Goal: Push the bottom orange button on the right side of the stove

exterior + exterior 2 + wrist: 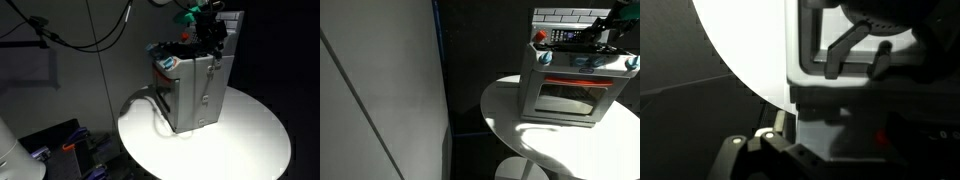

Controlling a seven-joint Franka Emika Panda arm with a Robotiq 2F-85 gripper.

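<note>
The grey toy stove [195,95] stands on a round white table [250,140]. In an exterior view its oven door faces the camera [568,95], with the white tiled back panel [565,14] behind. Blue and red controls sit on its top [541,37]. My gripper [208,28] hovers just over the right part of the stove top, also seen in an exterior view [613,30]. In the wrist view the fingers [862,68] look close together and empty above the grey stove body [830,130]. A red spot [880,137] glows there. The exact button is too dark to make out.
The white table top [740,40] ends in a curved edge with dark floor beyond. Black and red equipment [70,145] lies on the floor beside the table. Cables [90,35] hang behind. A large grey panel [380,90] fills the near side.
</note>
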